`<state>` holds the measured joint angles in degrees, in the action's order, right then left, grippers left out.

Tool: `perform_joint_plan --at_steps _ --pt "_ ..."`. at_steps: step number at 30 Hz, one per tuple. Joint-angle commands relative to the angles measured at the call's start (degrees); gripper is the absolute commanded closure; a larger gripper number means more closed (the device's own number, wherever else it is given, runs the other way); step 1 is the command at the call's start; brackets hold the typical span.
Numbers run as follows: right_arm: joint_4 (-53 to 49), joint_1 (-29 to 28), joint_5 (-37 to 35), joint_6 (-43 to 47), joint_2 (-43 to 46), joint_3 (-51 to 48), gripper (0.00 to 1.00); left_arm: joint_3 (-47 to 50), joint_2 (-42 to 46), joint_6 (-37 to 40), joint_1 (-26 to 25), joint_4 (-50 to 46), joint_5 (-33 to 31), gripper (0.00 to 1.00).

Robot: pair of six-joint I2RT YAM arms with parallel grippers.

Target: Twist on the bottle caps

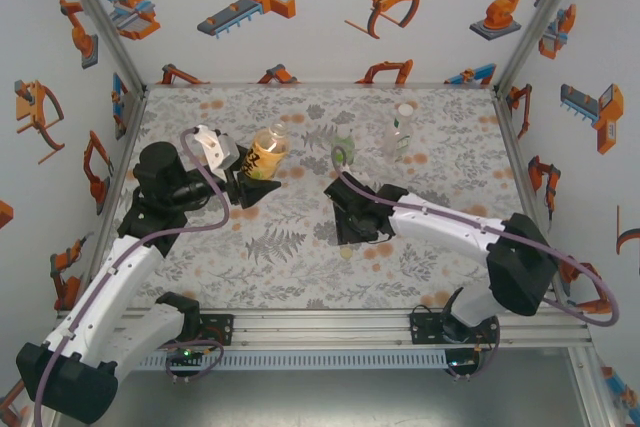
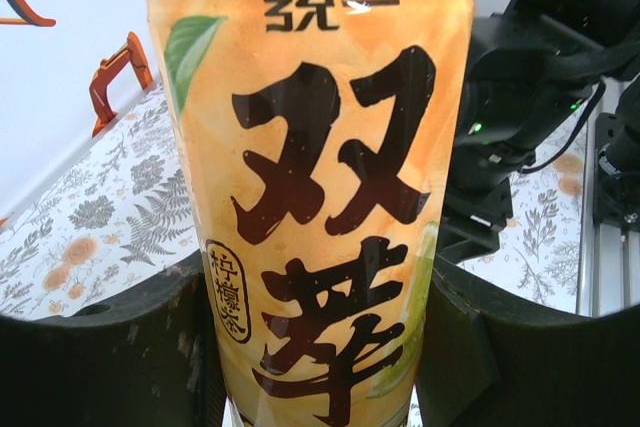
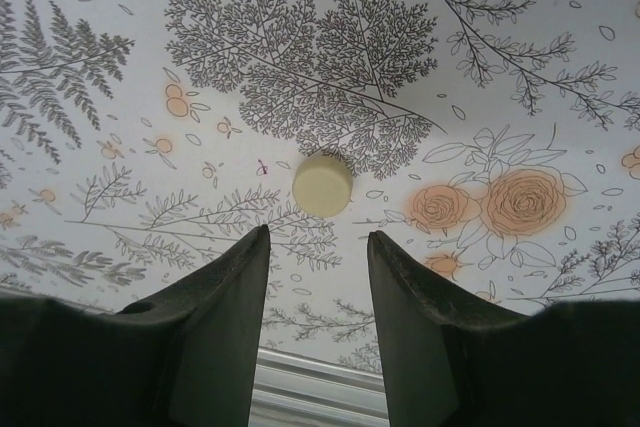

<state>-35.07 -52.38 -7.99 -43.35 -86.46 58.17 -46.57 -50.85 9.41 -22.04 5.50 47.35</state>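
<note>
My left gripper (image 1: 250,183) is shut on the amber-yellow bottle (image 1: 268,150), which leans over the mat at the left centre. In the left wrist view the bottle's label (image 2: 320,197) stands between the two dark fingers (image 2: 110,357), pressed on both sides. A green bottle (image 1: 342,154) and a clear bottle (image 1: 400,131) stand upright further back. My right gripper (image 1: 348,235) hovers low over the mat, open with nothing between its fingers. A yellowish cap (image 3: 322,185) lies flat on the mat just beyond the open right gripper (image 3: 318,235); from above the cap (image 1: 346,251) sits beside the gripper.
The floral mat (image 1: 280,247) covers the table, with white enclosure walls on three sides. An aluminium rail (image 1: 320,327) runs along the near edge. The right arm (image 2: 530,97) shows dark behind the held bottle.
</note>
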Motion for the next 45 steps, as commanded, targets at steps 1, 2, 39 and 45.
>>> perform_joint_plan --at_steps 1,2,39,45 --pt "1.0 -0.3 -0.4 -1.7 -1.5 -0.7 0.56 -0.3 0.4 0.8 0.2 0.9 0.2 1.0" --pt "1.1 -0.3 -0.6 -1.8 -1.9 -0.8 0.56 -0.3 0.3 0.7 0.1 0.9 0.2 1.0" --pt "3.1 -2.0 0.4 -3.1 -11.2 0.4 0.55 -0.4 -0.7 -0.4 0.2 1.6 0.8 1.0" --pt "2.4 -2.1 0.5 -3.2 -11.4 0.7 0.57 -0.5 -0.7 -0.5 0.2 1.6 0.8 1.0"
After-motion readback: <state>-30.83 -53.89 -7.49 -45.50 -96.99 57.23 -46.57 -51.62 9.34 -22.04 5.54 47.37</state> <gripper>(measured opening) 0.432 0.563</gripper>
